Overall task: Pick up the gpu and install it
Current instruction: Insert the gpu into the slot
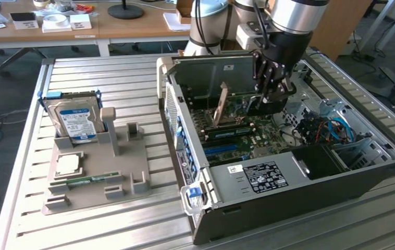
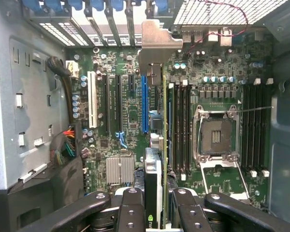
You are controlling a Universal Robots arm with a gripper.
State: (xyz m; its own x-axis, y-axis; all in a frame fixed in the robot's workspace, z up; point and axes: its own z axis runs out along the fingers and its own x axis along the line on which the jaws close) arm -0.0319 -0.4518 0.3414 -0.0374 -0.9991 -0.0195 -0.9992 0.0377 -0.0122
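Note:
My gripper [image 1: 272, 98] hangs inside the open computer case [image 1: 288, 182], shut on the gpu [image 1: 220, 107]. The card stands on edge above the motherboard [image 1: 253, 138], and its silver bracket points toward the case's rear wall. In the wrist view the gpu [image 2: 154, 159] runs edge-on from between my fingers [image 2: 131, 208] to its bracket [image 2: 157, 41] near the rear slot openings. It sits just beside the long blue slot [image 2: 144, 104]. I cannot tell whether its lower edge touches the board.
On the exterior view's left, a grey fixture [image 1: 124, 172] holds a blue-labelled hard drive [image 1: 76, 122] and a small green RAM stick [image 1: 86, 180]. Inside the case are the CPU socket [image 2: 216, 135], a small heatsink [image 2: 120, 169] and cable bundles [image 2: 67, 145]. Case walls close in around it.

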